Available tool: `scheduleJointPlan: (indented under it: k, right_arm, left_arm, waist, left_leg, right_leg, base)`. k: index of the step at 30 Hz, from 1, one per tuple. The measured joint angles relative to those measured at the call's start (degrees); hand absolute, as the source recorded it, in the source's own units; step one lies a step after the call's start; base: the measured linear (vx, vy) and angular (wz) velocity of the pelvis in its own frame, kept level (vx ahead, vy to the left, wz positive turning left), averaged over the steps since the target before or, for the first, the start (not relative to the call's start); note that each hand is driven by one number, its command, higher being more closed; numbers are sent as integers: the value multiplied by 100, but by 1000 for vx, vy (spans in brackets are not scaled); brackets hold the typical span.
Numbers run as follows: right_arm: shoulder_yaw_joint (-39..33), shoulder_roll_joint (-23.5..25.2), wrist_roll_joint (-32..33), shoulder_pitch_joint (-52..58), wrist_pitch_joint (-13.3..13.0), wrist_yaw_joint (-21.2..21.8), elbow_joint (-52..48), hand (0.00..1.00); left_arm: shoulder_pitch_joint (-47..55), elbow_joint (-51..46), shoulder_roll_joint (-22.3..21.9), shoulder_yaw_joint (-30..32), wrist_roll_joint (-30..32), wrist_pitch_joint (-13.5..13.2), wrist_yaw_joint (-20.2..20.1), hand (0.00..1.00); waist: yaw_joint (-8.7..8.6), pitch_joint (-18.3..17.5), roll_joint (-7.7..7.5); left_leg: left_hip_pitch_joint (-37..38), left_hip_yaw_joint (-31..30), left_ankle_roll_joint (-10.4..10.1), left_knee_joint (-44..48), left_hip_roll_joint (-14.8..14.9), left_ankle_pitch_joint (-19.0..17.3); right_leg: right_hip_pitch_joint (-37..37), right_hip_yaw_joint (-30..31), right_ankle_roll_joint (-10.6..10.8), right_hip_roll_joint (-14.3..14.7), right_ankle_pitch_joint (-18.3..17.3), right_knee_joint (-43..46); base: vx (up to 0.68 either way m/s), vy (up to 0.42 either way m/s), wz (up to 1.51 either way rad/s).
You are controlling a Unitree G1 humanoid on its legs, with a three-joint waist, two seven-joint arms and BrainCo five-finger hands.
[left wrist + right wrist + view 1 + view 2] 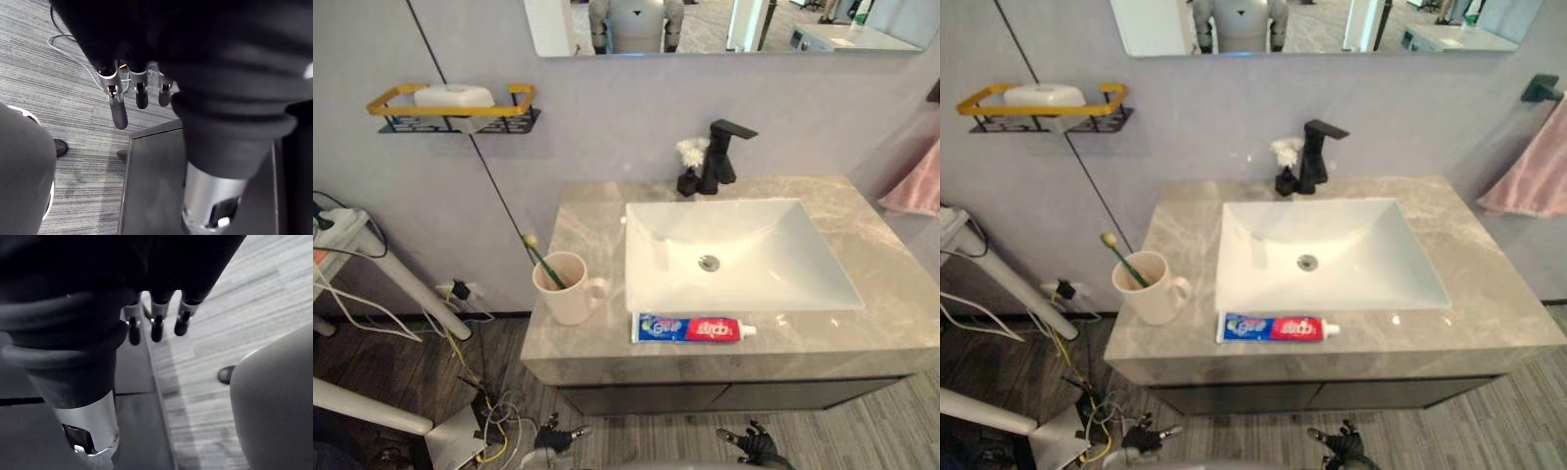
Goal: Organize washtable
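The toothpaste tube (693, 329) lies flat along the counter's (891, 284) front edge, just in front of the white basin (744, 230). A cream mug (564, 289) stands near the left edge with a toothbrush (540, 257) leaning in it (head up). The black faucet (722, 152) stands at the back edge. Below the front edge, the left hand (555, 437) and right hand (752, 443) hang with fingers (119, 111) loose and straight, apart from everything.

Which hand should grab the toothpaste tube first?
Right, probably. The right hand hangs open almost directly below the cap end of the toothpaste tube, which lies at the front of the counter. The left hand, also open, sits below the mug instead.
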Motion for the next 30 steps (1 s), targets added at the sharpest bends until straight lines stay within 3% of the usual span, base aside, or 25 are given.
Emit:
scheduleJointPlan:
  k: [1,7,20,23,30]
  right_arm:
    - [-119,5,-1,2,-14,3,115,0]
    - [-119,3,13,2,-14,4,116,0]
    - [-682,-143,1448,27,-188,-13,391,0]
    - [-764,-251,1507,28,-202,-48,354,0]
    - [-1278,-213,1492,547,-322,-447,-1311,0]
  left_arm:
    - [37,0,83,-4,1,-5,-3,0]
    - [36,0,83,-9,0,-6,-3,0]
    - [-173,237,290,-561,-72,-36,153,0]
    - [-196,239,291,-615,-81,-36,164,0]
    - [-209,214,321,-614,-128,-39,274,0]
  waist:
    - [5,-14,-75]
    - [7,-12,-72]
    - [-14,76,-36]
    - [-16,106,-14]
    - [-88,209,-75]
  left_leg:
    - [313,-82,99,-443,-257,143]
    - [304,-83,99,-443,-256,143]
    - [58,-206,97,-440,-230,143]
    - [36,-186,96,-425,-188,142]
    - [34,-15,101,-338,-171,86]
  right_leg:
    - [198,-53,104,-165,55,-166]
    - [191,-54,105,-166,55,-167]
    - [76,-223,117,-144,79,-319]
    - [76,-233,109,-95,220,-424]
    - [65,-207,100,-135,339,-503]
  base:
    - [0,0,0]
    - [0,0,0]
    - [17,-20,4]
    - [13,-35,-10]
    - [-47,-24,-12]
